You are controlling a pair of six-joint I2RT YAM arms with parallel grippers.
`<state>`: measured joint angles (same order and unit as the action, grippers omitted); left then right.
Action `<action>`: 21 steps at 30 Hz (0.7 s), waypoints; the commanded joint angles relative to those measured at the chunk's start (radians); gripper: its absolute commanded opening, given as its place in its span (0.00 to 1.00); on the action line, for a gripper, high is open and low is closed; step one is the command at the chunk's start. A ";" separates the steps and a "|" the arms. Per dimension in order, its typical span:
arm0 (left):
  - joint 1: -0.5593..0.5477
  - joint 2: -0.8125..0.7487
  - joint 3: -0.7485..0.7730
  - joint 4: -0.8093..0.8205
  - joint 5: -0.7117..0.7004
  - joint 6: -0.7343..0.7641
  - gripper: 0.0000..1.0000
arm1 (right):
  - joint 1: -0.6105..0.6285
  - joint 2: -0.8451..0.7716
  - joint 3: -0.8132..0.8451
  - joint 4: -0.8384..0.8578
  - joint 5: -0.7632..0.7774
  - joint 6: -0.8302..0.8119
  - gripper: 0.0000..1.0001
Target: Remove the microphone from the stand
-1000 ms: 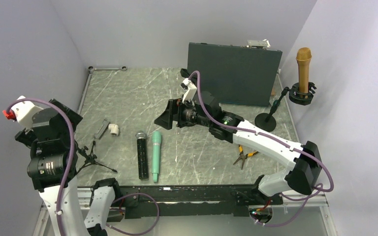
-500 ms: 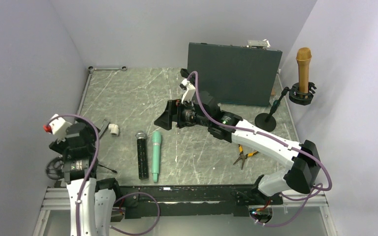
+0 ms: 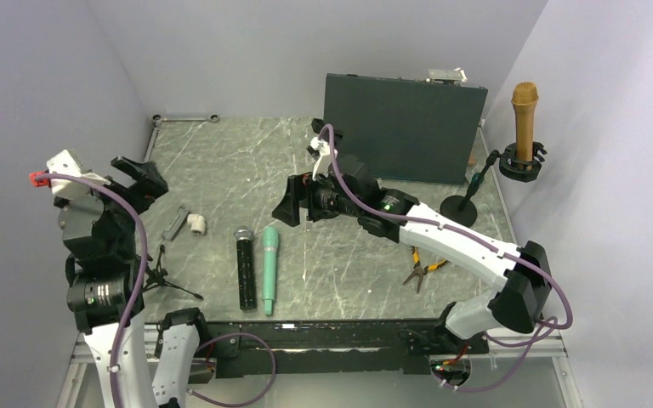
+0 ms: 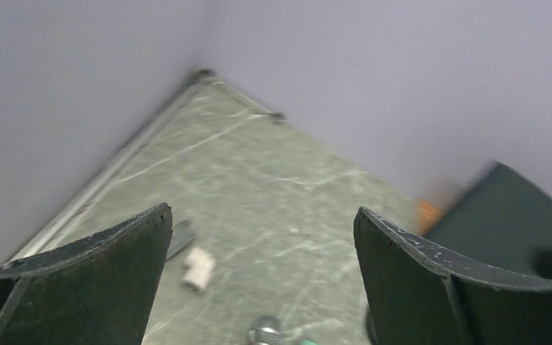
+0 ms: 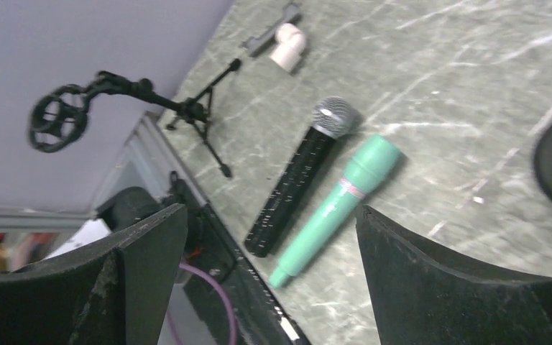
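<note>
A gold microphone [image 3: 525,119] stands upright in the black clip [image 3: 523,163] of a stand whose round base [image 3: 459,210] is at the far right of the table. My right gripper [image 3: 282,206] is open and empty over mid table, far left of that stand; its wrist view shows it [image 5: 272,215] above a black microphone [image 5: 298,183] and a green microphone [image 5: 338,205] lying flat. My left gripper [image 3: 146,174] is open and empty, raised at the left edge; it also shows in its wrist view [image 4: 262,215]. The gold microphone is not in either wrist view.
A small tripod stand [image 3: 163,274] with an empty ring clip [image 5: 57,118] is at the near left. A white fitting [image 3: 195,223] and grey bar [image 3: 175,223] lie beside it. A dark box [image 3: 404,127] stands at the back. Pliers [image 3: 421,270] lie near right.
My left arm has swung about: it dropped low at the near left, then rose again with the gripper now pointing over the table. The right arm has barely shifted.
</note>
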<state>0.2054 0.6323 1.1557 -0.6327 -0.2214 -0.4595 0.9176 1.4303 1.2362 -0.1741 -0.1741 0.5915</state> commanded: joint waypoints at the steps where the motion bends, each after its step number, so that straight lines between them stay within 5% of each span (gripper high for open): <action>1: 0.002 -0.012 0.027 0.071 0.461 0.021 0.99 | -0.003 -0.049 0.075 -0.165 0.143 -0.162 0.90; 8: -0.023 0.018 -0.141 0.310 0.849 -0.147 0.99 | -0.023 -0.222 -0.053 -0.305 0.461 -0.288 0.95; 14: -0.299 0.067 -0.204 0.384 0.748 -0.090 0.99 | -0.129 -0.342 -0.178 -0.381 0.657 -0.287 0.96; 21: -0.519 0.314 0.028 0.234 0.794 0.088 0.99 | -0.251 -0.430 -0.257 -0.414 0.863 -0.229 0.98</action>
<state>-0.2466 0.8551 1.0248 -0.3622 0.5282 -0.4973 0.7219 1.0451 0.9871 -0.5484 0.5018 0.3328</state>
